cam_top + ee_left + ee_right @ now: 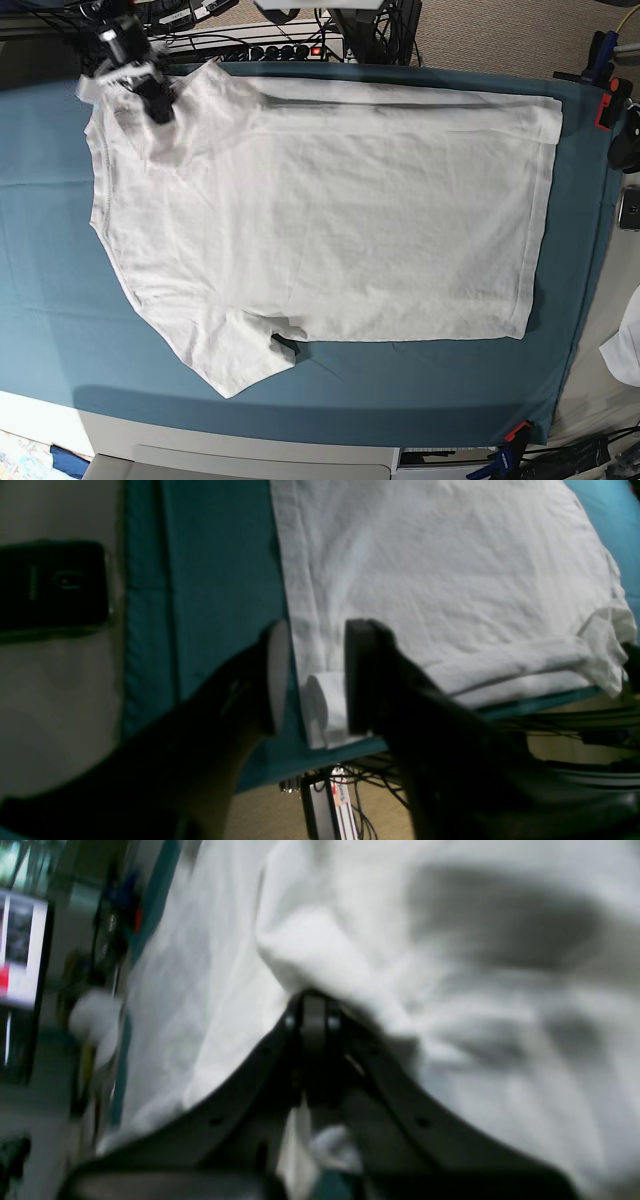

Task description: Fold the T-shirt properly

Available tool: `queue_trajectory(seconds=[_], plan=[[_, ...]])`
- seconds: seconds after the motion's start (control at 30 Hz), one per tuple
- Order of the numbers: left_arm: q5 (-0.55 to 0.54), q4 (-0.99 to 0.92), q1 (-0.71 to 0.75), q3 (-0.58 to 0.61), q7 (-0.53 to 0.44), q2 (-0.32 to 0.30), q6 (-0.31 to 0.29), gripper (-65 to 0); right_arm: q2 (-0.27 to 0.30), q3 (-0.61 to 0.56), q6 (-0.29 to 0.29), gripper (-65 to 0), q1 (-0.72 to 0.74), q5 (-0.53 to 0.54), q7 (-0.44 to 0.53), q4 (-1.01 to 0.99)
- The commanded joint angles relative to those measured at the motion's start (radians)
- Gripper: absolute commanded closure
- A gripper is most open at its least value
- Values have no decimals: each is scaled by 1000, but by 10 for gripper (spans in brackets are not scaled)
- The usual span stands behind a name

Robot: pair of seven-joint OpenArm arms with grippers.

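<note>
The white T-shirt point(330, 220) lies spread flat on the teal table cloth point(50, 290), neckline to the left, with a folded strip along its far edge. My right gripper point(155, 100) is at the shirt's far left corner. In the right wrist view the right gripper point(315, 1002) is shut on a bunched fold of the shirt point(475, 1065). My left gripper point(315, 645) is open above the shirt's far right hem corner point(325, 710), one finger on each side in the view. It holds nothing.
A black phone point(50, 585) lies on the grey surface beyond the teal cloth point(215, 580). Red clamps point(607, 100) hold the cloth at its right corners. Cables and a power strip point(270, 50) run behind the far edge. A small white fabric scrap point(625, 350) lies at the right.
</note>
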Motion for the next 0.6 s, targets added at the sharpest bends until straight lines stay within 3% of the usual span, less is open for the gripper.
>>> queue_trajectory(seconds=[0.0, 0.2, 0.57], plan=[[-20, 14, 3, -10, -25, -22, -5, -206, 8, -20, 17, 0, 3, 9, 27, 18], [-5, 14, 3, -10, -26, -22, -5, -206, 8, -128, 17, 0, 64, 3, 38, 18], [-2, 14, 3, -10, -25, -23, -5, -206, 7, -138, 17, 0, 113, -6, 24, 77]])
